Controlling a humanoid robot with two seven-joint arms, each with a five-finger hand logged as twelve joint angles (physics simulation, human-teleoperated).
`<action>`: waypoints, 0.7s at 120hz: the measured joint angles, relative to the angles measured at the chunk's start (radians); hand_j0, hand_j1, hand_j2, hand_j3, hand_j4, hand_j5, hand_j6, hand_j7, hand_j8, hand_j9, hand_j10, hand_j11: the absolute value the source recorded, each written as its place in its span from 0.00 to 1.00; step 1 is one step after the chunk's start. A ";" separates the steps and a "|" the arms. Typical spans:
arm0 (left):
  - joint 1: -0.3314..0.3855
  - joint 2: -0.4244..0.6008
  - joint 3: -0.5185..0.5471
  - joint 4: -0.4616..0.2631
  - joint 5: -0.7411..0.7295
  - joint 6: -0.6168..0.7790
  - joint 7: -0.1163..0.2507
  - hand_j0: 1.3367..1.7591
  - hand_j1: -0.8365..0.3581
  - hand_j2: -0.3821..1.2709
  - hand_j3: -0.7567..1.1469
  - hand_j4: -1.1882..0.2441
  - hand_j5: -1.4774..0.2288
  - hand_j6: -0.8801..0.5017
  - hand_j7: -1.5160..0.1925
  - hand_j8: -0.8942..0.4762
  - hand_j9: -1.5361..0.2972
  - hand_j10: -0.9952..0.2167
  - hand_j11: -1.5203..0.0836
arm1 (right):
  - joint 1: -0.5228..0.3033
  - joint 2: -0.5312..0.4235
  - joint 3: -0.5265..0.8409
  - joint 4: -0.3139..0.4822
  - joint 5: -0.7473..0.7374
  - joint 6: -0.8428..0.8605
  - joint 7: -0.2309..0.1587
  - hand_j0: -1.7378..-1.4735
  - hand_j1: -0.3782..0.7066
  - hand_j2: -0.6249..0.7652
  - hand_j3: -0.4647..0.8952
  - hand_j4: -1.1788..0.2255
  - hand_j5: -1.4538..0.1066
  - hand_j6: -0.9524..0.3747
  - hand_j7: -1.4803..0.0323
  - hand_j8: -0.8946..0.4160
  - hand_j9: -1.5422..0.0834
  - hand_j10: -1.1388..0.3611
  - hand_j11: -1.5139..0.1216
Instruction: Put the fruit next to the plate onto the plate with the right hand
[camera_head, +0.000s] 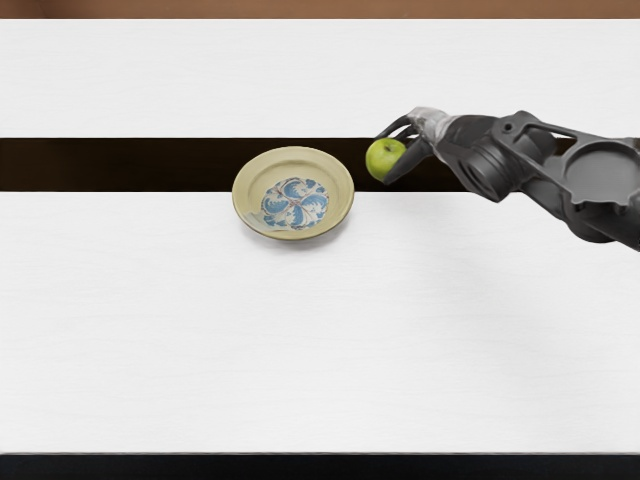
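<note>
Apple (385, 158), small and green, is in the grip of the right hand (432, 138), just off the plate's right rim and not touching it. Dark fingers (410, 160) wrap it, one arching over the top and another running down the fruit's right side, so the hand is closed around it rather than spread. The grey arm (560, 175) comes in from the right edge. Fruit and hand show against the dark strip (120, 165) that crosses the white table (320, 330). Whether the apple is lifted or resting, I can't quite tell from this angle. The plate (246, 180), cream with a blue swirl at its centre, lies partly over the strip and partly on the near white top.
</note>
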 joint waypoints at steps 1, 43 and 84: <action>0.000 0.000 0.000 0.000 0.000 0.000 0.000 0.76 0.99 0.23 0.40 0.83 0.86 0.63 0.88 0.65 0.84 0.82 0.94 | 0.000 0.002 0.000 0.000 0.000 -0.002 0.000 0.30 0.55 0.51 0.34 0.47 0.48 0.40 0.52 0.36 0.52 0.41 0.50; 0.000 0.000 0.000 0.000 0.000 0.000 0.000 0.76 0.99 0.23 0.40 0.83 0.86 0.63 0.88 0.65 0.84 0.82 0.94 | -0.001 0.085 0.014 -0.005 0.001 -0.065 0.000 0.30 0.54 0.52 0.34 0.45 0.49 0.39 0.53 0.35 0.53 0.41 0.51; 0.000 0.000 0.000 0.000 0.000 0.000 0.000 0.76 0.99 0.23 0.40 0.83 0.86 0.63 0.88 0.65 0.84 0.82 0.94 | 0.008 0.178 0.015 -0.043 0.000 -0.078 0.000 0.30 0.54 0.49 0.34 0.47 0.51 0.39 0.54 0.35 0.54 0.42 0.52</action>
